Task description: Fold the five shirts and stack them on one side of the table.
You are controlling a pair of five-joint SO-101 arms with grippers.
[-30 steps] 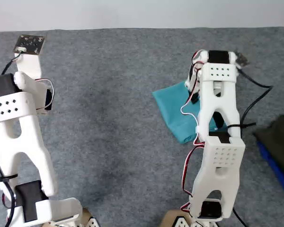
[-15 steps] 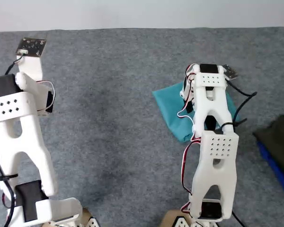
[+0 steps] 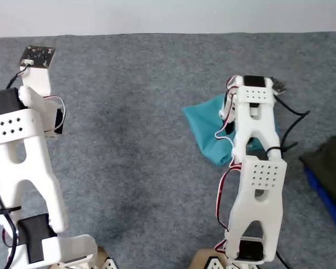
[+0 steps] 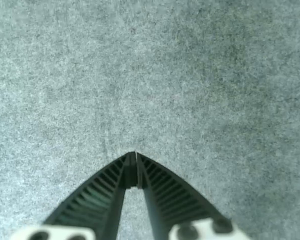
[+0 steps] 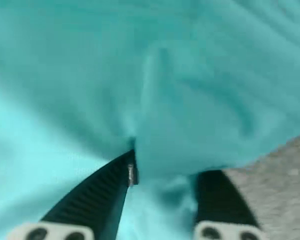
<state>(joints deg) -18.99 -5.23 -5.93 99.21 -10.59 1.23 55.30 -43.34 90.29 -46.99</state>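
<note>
Right of the table's middle lies the teal shirt (image 3: 204,126), crumpled into a rough bundle on the grey table (image 3: 129,112), and that's where the action is. Straight above the shirt's right half stands the right arm (image 3: 255,145), its white frame covering that part of the cloth in the high view. From the wrist, the right gripper (image 5: 162,172) is down in the fabric: one black ribbed finger lies bare against the cloth, the other is half buried under a fold, and a bunch of teal is between the jaws, and they're still closing on the shirt, not yet clamped. A sliver of grey table peeks out just beside that buried finger. Well apart from the shirt, far to its left, the left arm (image 3: 22,140) stands over bare grey surface. Its wrist view has the left gripper (image 4: 136,156) with the two black tips pressed together, jaws closed and nothing between them, just speckled grey table beneath. Off to the shirt's right, at the table's edge, a dark cloth (image 3: 330,162) lies in a heap with a blue strip (image 3: 325,196) showing along its near side; whether that strip is another garment I can't tell. Shirt and dark heap are apart, grey table between them.
</note>
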